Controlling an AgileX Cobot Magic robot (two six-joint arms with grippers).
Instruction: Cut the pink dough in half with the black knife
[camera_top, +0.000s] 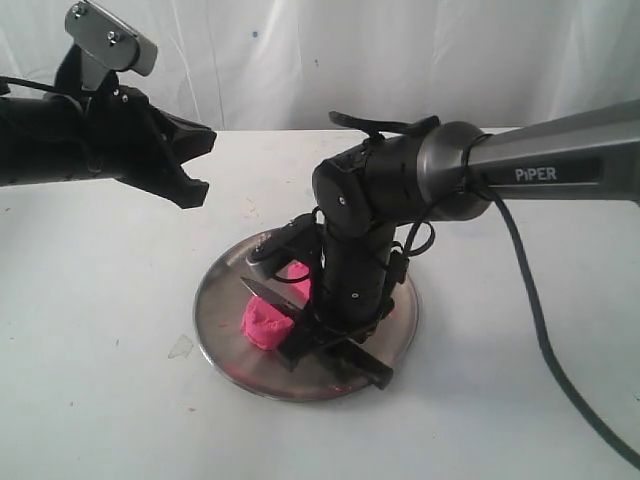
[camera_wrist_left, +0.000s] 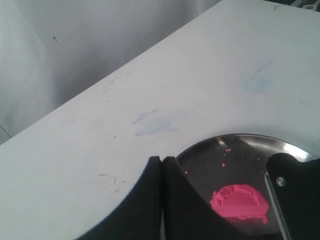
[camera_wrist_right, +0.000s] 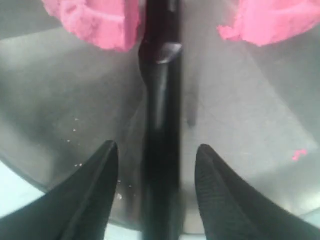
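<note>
- My right gripper (camera_wrist_right: 156, 146) hangs released, fingers astride the knife (camera_wrist_right: 160, 100) handle.
- Knife rests across the plate (camera_wrist_right: 240, 110), between two dough (camera_wrist_right: 95, 20) halves.
- My left gripper (camera_wrist_left: 161, 161) is clenched, empty.

1. My right gripper (camera_top: 325, 345) is down on the steel plate (camera_top: 215, 330), over the black knife (camera_top: 270, 293).
2. The knife lies between two pieces of pink dough (camera_top: 265, 322).
3. My left gripper (camera_top: 195, 165) hangs above the table (camera_top: 100, 350), well apart from the plate.

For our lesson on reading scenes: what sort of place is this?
Probably a robot test bench, not a kitchen: a PiPER-marked robot arm, a white table with a white drape behind, and a steel plate of pink dough.
</note>
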